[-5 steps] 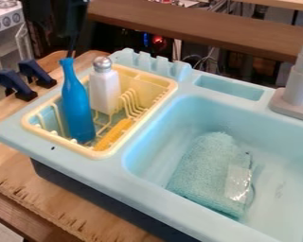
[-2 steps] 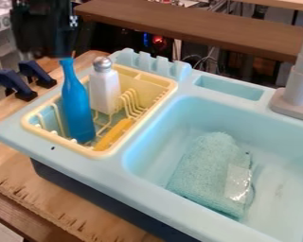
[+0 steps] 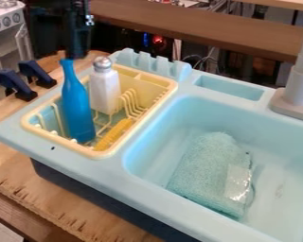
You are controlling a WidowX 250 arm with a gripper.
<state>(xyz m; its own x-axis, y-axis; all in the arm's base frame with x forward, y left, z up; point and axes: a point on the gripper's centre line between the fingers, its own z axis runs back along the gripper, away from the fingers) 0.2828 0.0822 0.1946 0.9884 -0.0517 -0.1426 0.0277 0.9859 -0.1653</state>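
Hanging far left: black gripper (image 3: 77, 52) near blue bottle (image 3: 77, 106), can't tell if clenched
Bottle: smooth, slim-necked, upright in yellow rack (image 3: 172, 85), left
Shaker (image 3: 104, 97): metal-domed, beside it
Sink (image 3: 277, 201), right: nubby teal cloth (image 3: 208, 170)

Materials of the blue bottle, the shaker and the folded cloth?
Blue bottle: probably satin plastic; soft sheen, opaque.
Shaker: smooth white body, plastic or ceramic; shiny top looks metallic, maybe just plated.
Cloth: likely textile, matte, nubby; attached clear patch glints like plastic film.

Toward ten o'clock, the bottle (image 3: 77, 106) and shaker (image 3: 104, 93) stood as obstacles. At four o'clock, the basin (image 3: 277, 203) was open above the cloth (image 3: 204, 170).
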